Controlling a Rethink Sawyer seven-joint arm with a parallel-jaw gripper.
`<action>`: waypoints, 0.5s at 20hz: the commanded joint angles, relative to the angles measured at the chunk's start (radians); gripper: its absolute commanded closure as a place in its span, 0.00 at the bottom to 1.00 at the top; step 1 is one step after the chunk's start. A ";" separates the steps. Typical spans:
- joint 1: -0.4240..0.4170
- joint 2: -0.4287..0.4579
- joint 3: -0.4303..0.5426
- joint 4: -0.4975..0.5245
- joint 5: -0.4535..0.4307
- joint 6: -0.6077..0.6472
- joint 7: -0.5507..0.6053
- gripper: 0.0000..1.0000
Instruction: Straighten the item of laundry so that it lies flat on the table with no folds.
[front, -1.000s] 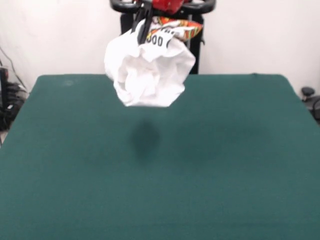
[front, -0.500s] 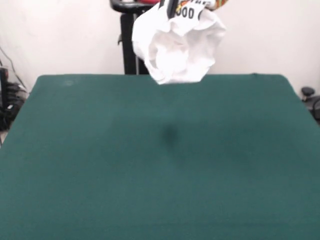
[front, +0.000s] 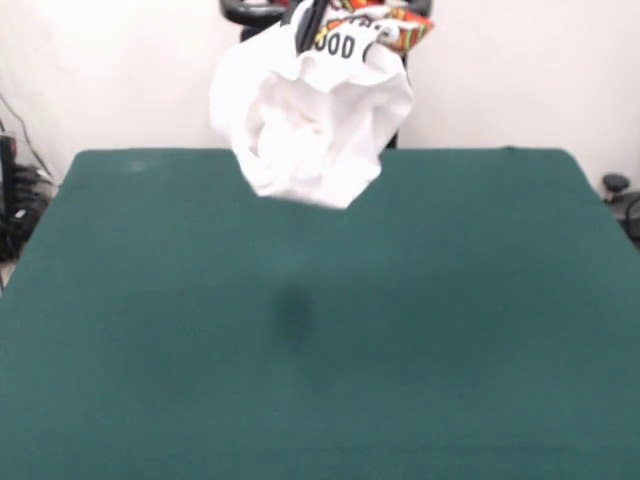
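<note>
White, red-orange-printed garment (front: 310, 125); green table (front: 450, 330)

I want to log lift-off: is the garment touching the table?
Apart. The front view shows the garment hanging bunched above the table, its shadow lying separately on the felt below.

A slim black finger (front: 309, 25) shows at the top edge, with black rounded arm parts (front: 252, 12) beside it.
</note>
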 joint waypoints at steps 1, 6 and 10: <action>0.022 0.142 0.055 0.051 0.130 -0.255 0.333 1.00; -0.089 0.077 0.230 0.108 0.078 -0.464 0.416 1.00; -0.160 0.057 0.336 0.129 0.019 -0.556 0.499 1.00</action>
